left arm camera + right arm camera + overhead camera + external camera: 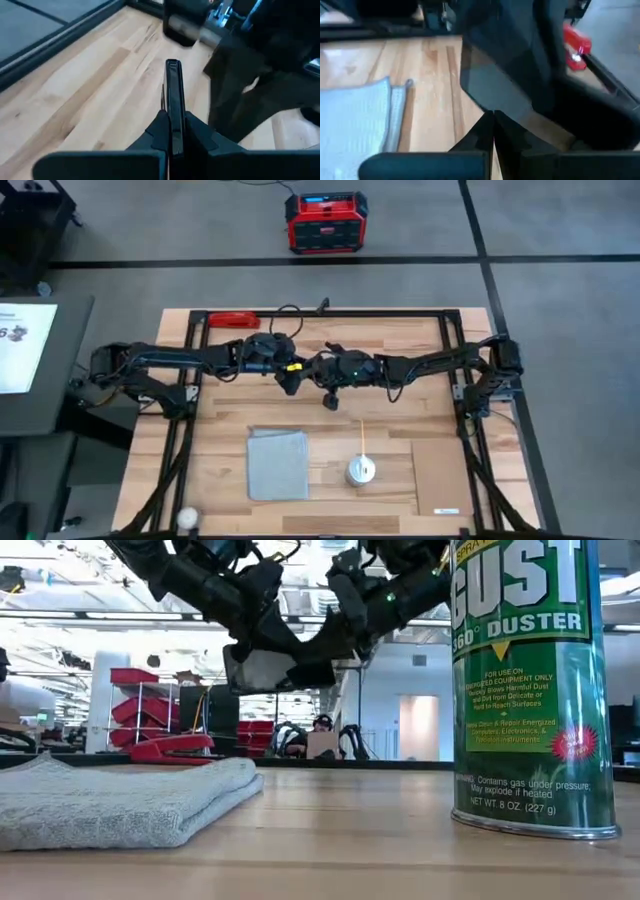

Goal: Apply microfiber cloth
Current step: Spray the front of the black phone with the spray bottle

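Duster can (530,680), green, upright, nearest the low camera on the worktop (330,510); seen from above it stands just beside the cloth's right edge, apart from it. Cloth (278,464), pale grey-blue, folded flat, lies at the near centre of the worktop, untouched by either arm.

Above and behind the cloth, both arms meet in mid-air over the worktop's centre. Left claw (172,130) is closed on a thin black phone (173,100), held edge-on to its own wrist camera. Right claw (492,122) has its fingers drawn together at the lower edge of the same dark slab; whether it truly grips the phone or merely touches it, I cannot tell. In the low view the phone (280,668) hangs between the two claws, well above the worktop.

Step in hand, as judged: the phone is being presented or passed between arms; the cloth has not yet been picked up. The next move likely calls for one claw to keep the phone steady while the other lets go, descends to the cloth and pinches an edge or fold.

A red stapler (232,320) lies at the far edge.
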Robot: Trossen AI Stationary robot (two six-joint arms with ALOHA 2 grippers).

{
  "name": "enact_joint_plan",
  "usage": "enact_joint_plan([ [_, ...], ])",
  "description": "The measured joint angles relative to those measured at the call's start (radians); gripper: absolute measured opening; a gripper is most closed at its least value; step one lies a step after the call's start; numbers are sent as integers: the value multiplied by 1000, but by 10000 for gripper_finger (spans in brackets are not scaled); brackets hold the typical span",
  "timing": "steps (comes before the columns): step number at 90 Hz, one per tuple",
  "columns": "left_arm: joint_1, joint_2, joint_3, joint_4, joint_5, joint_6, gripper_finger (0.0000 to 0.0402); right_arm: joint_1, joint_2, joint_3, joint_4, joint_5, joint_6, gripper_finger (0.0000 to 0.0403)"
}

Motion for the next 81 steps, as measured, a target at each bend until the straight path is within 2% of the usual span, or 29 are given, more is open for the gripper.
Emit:
enact_joint_plan([
  [17,19,-52,0,-6,-6,11,7,29,0,0,-52,5,1,0],
  [31,1,-73,0,-3,0,-4,7,6,0,0,-19,18,-4,0],
  [81,-49,-75,0,6,-9,-49,7,-40,3,8,15,45,-31,0],
])
